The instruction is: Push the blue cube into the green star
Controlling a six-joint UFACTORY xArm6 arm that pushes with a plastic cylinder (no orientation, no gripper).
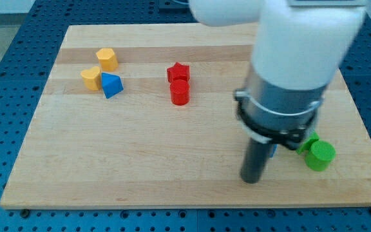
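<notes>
My tip [251, 181] rests on the board at the lower right, under the big white and grey arm. Only a sliver of the blue cube [272, 152] shows just right of the rod; the rest is hidden behind it. The green star [310, 141] lies further right, partly hidden by the arm's grey collar. A green cylinder [319, 156] touches the star on its lower right. The tip stands left of the blue cube, with the star beyond the cube to the right.
A red star [178, 72] and a red cylinder [180, 93] sit together at top centre. Two yellow blocks [107, 59] [91, 78] and a blue wedge-like block [112, 85] cluster at top left. The wooden board [140, 161] ends close in front of the green blocks.
</notes>
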